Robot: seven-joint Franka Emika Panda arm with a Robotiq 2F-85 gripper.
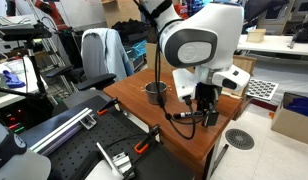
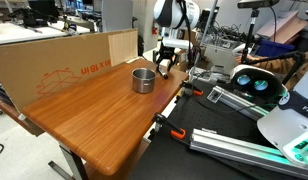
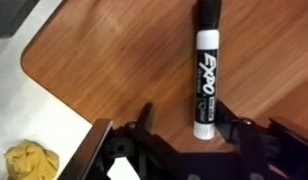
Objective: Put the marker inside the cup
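Observation:
The marker (image 3: 204, 70) has a white body with white "EXPO" lettering on a black label and a black cap. It lies flat on the wooden table (image 3: 114, 50) near a rounded corner. My gripper (image 3: 187, 118) is open and low over the table, and the marker's white end lies between its two fingers, nearer the right one. No finger visibly touches the marker. The silvery metal cup (image 2: 143, 79) stands upright on the table, a short way from my gripper (image 2: 164, 67). In an exterior view the cup (image 1: 155, 92) stands beside my gripper (image 1: 203, 112). The marker can just be made out at my gripper in an exterior view.
A long cardboard box (image 2: 64, 60) lines the table's far side. The table edge and corner are close to the gripper (image 3: 54, 85). A yellow crumpled thing (image 3: 29, 160) lies on the floor below. Metal rails and clamps (image 2: 224, 100) stand beside the table.

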